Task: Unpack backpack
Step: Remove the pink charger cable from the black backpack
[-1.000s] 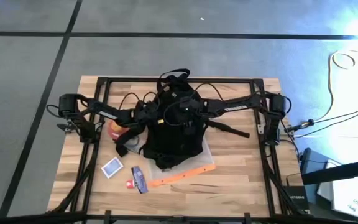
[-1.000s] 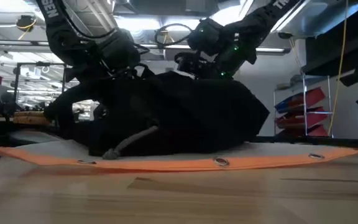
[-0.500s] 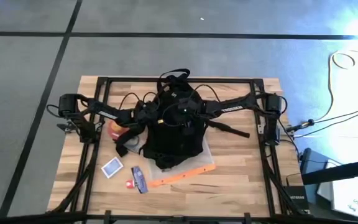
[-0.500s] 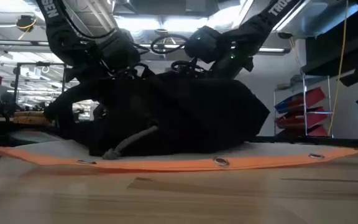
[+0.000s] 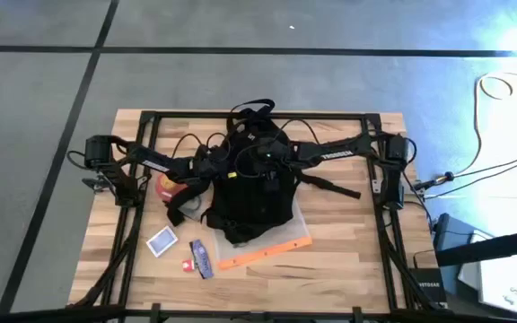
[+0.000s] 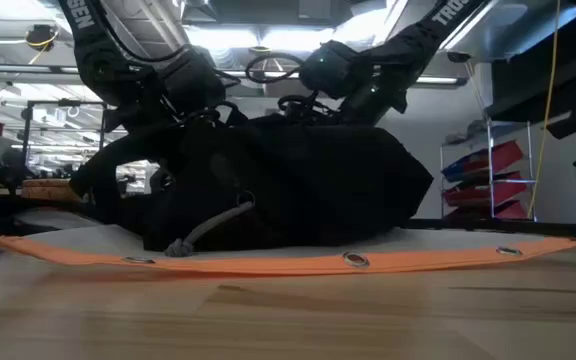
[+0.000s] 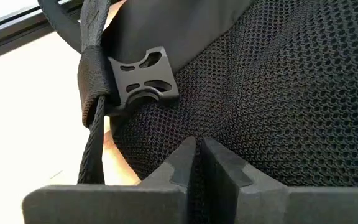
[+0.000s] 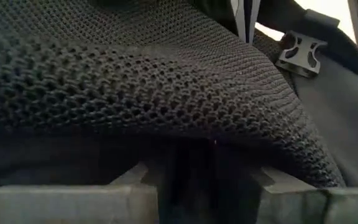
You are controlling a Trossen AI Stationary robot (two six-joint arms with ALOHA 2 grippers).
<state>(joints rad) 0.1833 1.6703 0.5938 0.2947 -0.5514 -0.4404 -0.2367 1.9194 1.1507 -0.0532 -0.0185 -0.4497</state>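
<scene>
Lab/workshop: grey taped floor [image 5: 43,108], ceiling strip lights [image 6: 248,40], red storage bins [image 6: 493,180] on racks.

Both arms angled inward to table centre; left gripper [image 7: 196,163] fingers pressed together, right gripper [image 8: 185,168] fingers apart.

Backpack [image 5: 251,193] crowding table centre, small items front-left, right side open

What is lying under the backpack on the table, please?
A flat orange-edged sheet lies under the backpack, its orange border sticking out at the front. The bag covers the sheet's middle, so anything else beneath is hidden.
</scene>
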